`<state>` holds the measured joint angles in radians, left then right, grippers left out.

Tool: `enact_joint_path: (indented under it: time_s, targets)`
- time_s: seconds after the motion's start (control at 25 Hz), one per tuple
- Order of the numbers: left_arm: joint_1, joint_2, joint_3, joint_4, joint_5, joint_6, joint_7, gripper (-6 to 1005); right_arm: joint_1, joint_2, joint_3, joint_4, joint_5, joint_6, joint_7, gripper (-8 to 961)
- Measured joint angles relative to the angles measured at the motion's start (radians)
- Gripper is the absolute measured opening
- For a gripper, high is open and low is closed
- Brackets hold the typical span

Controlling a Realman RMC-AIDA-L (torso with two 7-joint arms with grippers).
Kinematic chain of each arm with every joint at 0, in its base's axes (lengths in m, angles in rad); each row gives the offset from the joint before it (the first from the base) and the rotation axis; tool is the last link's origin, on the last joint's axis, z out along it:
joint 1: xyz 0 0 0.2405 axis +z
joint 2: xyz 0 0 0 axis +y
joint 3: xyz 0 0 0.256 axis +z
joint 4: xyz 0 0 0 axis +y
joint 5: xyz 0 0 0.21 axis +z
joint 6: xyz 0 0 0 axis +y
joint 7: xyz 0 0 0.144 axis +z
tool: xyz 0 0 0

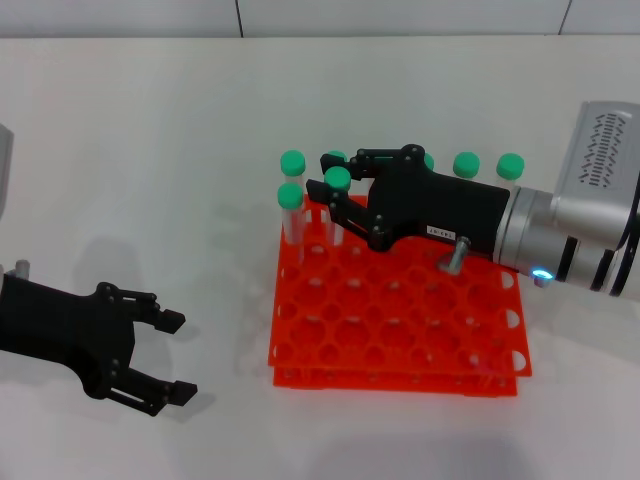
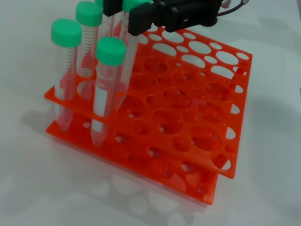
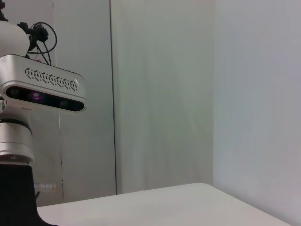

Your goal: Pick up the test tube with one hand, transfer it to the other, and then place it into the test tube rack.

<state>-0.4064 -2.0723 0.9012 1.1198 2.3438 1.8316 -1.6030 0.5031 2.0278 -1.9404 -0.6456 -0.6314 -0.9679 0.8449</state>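
My right gripper (image 1: pixel 334 182) reaches over the back left of the orange-red test tube rack (image 1: pixel 400 320). Its fingers look closed on a green-capped test tube (image 1: pixel 338 179), which stands with its lower end in a rack hole. The left wrist view shows the same gripper (image 2: pixel 128 15) clamped just below the cap of that tube (image 2: pixel 123 56), above the rack (image 2: pixel 188 108). My left gripper (image 1: pixel 175 357) is open and empty, low over the table to the left of the rack. The right wrist view shows neither fingers nor tube.
Other green-capped tubes stand in the rack: two at the back left corner (image 1: pixel 291 176) and several along the back row (image 1: pixel 465 163). Three of them show close in the left wrist view (image 2: pixel 66 34). The rack's front and middle holes (image 1: pixel 400 350) hold nothing.
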Motion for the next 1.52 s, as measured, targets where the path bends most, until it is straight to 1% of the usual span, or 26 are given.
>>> enact_joint_path:
  time_s: [0.44,0.84,0.96,1.08,1.24,1.32,1.4,1.48,1.52]
  targets:
    - [0.0,0.002,0.001,-0.003,0.0,0.0,0.0,886,0.008,0.0,0.0,0.0,0.0,0.0,0.001,400]
    - [0.0,0.005,0.001,-0.003,0.0,0.005,0.0,885,0.01,-0.002,-0.002,-0.01,-0.001,-0.028,0.014,453]
    - [0.004,0.007,-0.001,-0.003,-0.001,0.015,0.0,885,-0.007,-0.006,0.016,-0.022,-0.003,-0.075,0.008,567]
    - [0.01,0.008,-0.008,0.001,-0.017,0.028,0.012,885,-0.061,-0.012,0.065,-0.059,-0.008,-0.131,0.005,682]
    - [0.014,0.01,-0.031,0.007,-0.094,0.043,0.043,885,-0.155,-0.019,0.145,-0.121,-0.014,-0.238,-0.008,709]
    - [0.015,0.013,-0.07,0.009,-0.156,0.056,0.065,885,-0.193,-0.03,0.191,-0.147,-0.027,-0.294,-0.006,715]
    - [0.019,0.015,-0.134,0.01,-0.235,0.073,0.093,885,-0.223,-0.046,0.247,-0.185,-0.074,-0.33,0.031,713]
    - [0.029,0.015,-0.207,0.005,-0.345,0.077,0.119,885,-0.245,-0.061,0.312,-0.233,-0.168,-0.337,0.112,711]
    - [0.033,0.015,-0.224,0.001,-0.377,0.077,0.126,885,-0.253,-0.067,0.342,-0.254,-0.218,-0.338,0.157,711]
